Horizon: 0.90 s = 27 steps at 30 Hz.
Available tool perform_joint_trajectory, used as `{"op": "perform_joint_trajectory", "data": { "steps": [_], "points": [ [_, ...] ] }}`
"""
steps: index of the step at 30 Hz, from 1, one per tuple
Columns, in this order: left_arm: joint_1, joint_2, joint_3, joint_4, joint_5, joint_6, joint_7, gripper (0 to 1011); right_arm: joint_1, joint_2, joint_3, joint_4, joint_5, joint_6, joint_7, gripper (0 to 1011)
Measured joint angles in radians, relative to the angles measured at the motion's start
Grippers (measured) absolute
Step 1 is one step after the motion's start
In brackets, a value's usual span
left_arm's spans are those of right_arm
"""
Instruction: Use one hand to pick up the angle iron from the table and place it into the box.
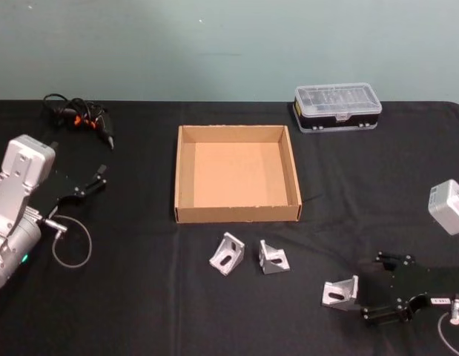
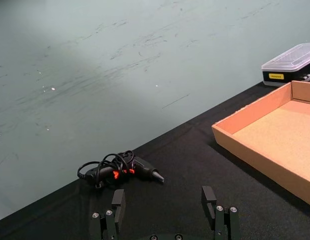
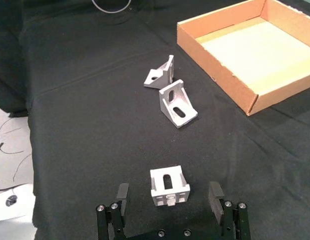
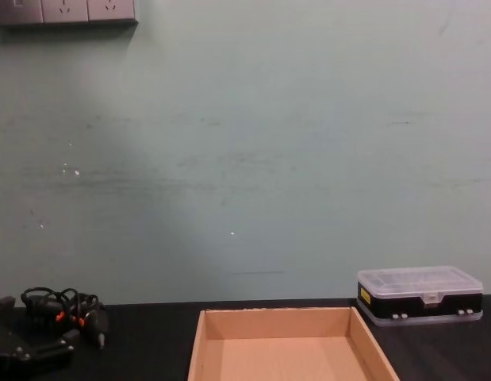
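silver-grey boxy left arm (image 1: 18, 185) trailing thin grey cable (image 1: 89, 239), black left gripper (image 2: 164, 200) and right gripper (image 3: 169, 192) showing silver screws (image 3: 114, 206)

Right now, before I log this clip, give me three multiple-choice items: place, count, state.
1. Where do the angle irons lie relative to the box? A inside it B on the table in front of it C behind it
2. How many angle irons? A three B two C five
3. The right gripper is: A shut on an angle iron B shut, empty C open
Answers: B, they rest on the table by its front wall; A, three grey pieces show; C, its fingers stand apart. Left gripper idles, open, far left.
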<state>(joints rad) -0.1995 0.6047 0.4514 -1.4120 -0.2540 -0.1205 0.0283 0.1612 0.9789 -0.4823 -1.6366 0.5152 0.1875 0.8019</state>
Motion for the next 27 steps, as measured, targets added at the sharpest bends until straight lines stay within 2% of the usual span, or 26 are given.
{"op": "perform_joint_trajectory", "data": {
  "steps": [14, 21, 23, 27],
  "points": [
    [0.000, 0.000, 0.000, 0.000, 0.000, 0.000, 0.000, 1000, 0.061, -0.054, -0.058, 0.064, -0.029, -0.011, 0.028, 1000],
    [0.000, 0.000, 0.000, 0.000, 0.000, 0.000, 0.000, 1000, 0.079, -0.061, -0.076, 0.077, -0.041, -0.016, 0.038, 1000],
    [0.000, 0.000, 0.000, 0.000, 0.000, 0.000, 0.000, 1000, 0.082, -0.061, -0.078, 0.078, -0.044, -0.016, 0.038, 978],
    [0.000, 0.000, 0.000, 0.000, 0.000, 0.000, 0.000, 1000, 0.083, -0.058, -0.080, 0.077, -0.045, -0.019, 0.037, 868]
  ]
}}
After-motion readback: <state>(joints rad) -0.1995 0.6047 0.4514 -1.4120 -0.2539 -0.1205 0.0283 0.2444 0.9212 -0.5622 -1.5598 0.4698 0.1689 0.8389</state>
